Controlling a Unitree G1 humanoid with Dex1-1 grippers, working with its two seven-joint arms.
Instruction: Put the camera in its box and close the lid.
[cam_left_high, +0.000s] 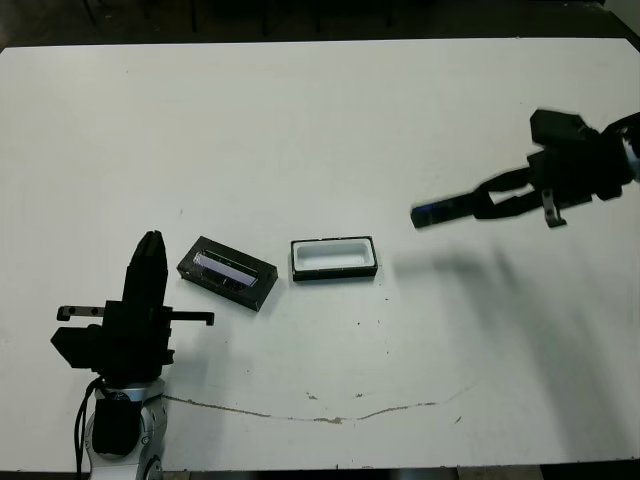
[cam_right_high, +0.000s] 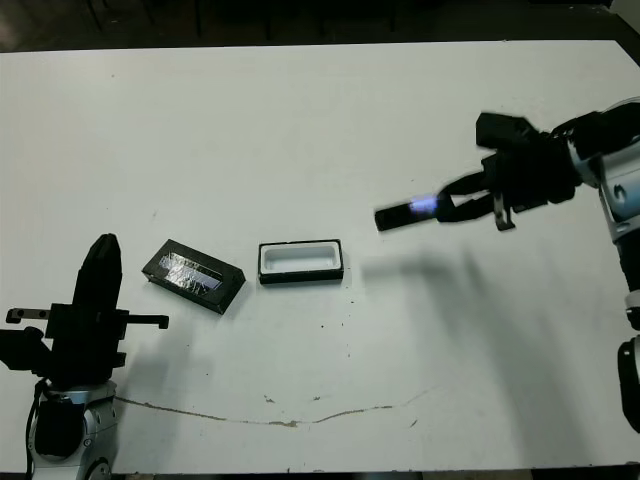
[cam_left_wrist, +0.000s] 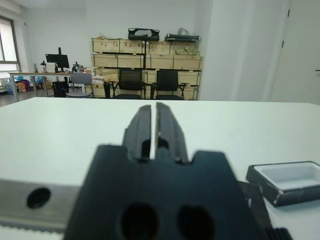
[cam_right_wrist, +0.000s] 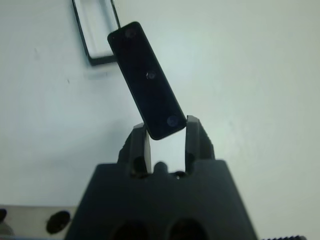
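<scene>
The slim black camera (cam_left_high: 438, 212) hangs in the air above the right half of the table, with my right gripper (cam_left_high: 490, 203) shut on one end of it. In the right wrist view the camera (cam_right_wrist: 147, 80) sticks out from between the fingers toward the box (cam_right_wrist: 95, 30). The box (cam_left_high: 334, 258), black-walled and white-lined, lies open and empty at the table's middle, left of the camera. The black lid (cam_left_high: 227, 273) with its glossy window lies flat just left of the box. My left gripper (cam_left_high: 150, 242) stands shut and empty, left of the lid.
A thin dark crack line (cam_left_high: 330, 415) runs along the white table (cam_left_high: 300, 130) near the front edge. In the left wrist view, chairs (cam_left_wrist: 130, 82) and shelves of boxes stand beyond the table's far edge.
</scene>
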